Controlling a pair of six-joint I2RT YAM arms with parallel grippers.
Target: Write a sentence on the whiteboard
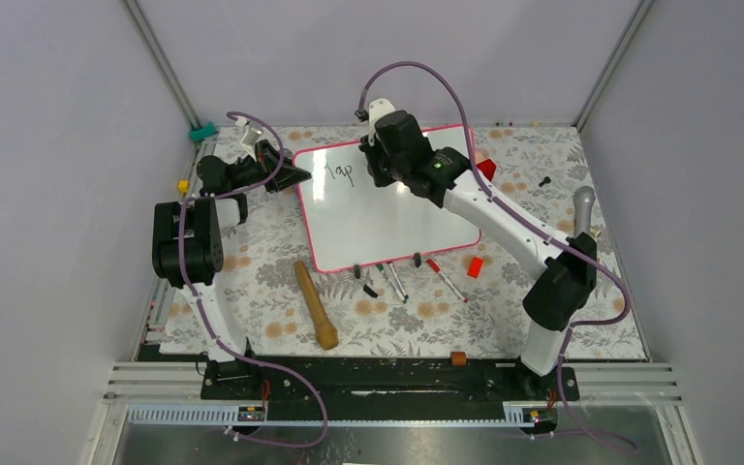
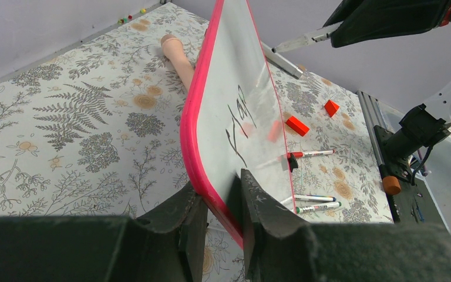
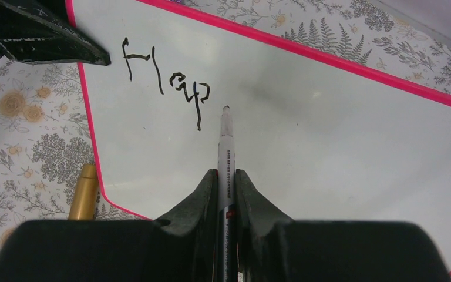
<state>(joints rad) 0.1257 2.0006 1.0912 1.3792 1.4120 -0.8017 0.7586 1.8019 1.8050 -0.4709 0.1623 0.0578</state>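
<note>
The whiteboard [image 1: 397, 218] is held tilted over the flowered table, white with a pink frame. The sentence [image 3: 167, 82] reads "Hap" in black near the board's far left corner [image 1: 341, 173]. My left gripper [image 2: 218, 202] is shut on the whiteboard's pink edge [image 2: 197, 141] at that corner. My right gripper [image 3: 226, 176] is shut on a black marker [image 3: 225, 153], whose tip sits on or just above the board right of the last letter. From above, the right gripper [image 1: 385, 160] hangs over the board's far edge.
Several loose markers [image 1: 395, 281] and black caps lie along the board's near edge. A wooden rolling pin [image 1: 315, 303] lies left of them. Red blocks [image 1: 475, 266] sit right of the board [image 1: 485, 168]. A grey microphone-like object [image 1: 582, 208] stands at the right.
</note>
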